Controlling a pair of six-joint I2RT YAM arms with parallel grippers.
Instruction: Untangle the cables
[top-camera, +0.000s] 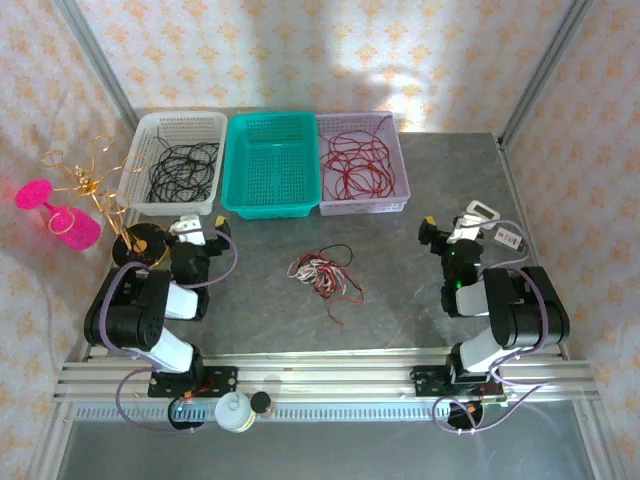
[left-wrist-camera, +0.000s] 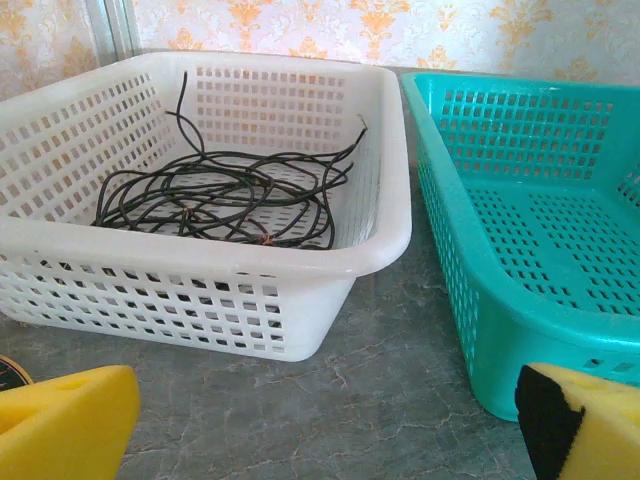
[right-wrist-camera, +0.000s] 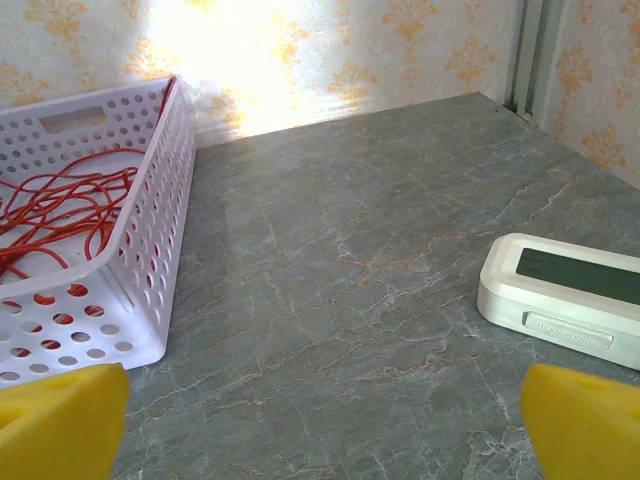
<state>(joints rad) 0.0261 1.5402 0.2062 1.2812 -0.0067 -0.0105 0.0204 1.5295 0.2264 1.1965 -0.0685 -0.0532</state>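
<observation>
1. The tangled cables (top-camera: 325, 275) (red, black and white) lay knotted mid-counter (top-camera: 420, 310), between my arms; black strands (left-wrist-camera: 215, 195) sat in the white basket (left-wrist-camera: 200, 300) and red strands (right-wrist-camera: 55, 200) in the lilac basket (right-wrist-camera: 150, 200).
2. My left tool (top-camera: 205, 230) and right tool (top-camera: 445, 230) were released, jaws wide, grasping nothing, well apart from the knot.
3. I judged the step to be the reach — next, one tool had to come down on a loose outer loop.

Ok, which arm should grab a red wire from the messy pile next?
Probably the right. The left gripper and right gripper are both open, about equally far from the tangled cables, but the right one sits nearer the lilac basket holding red cables.
</observation>
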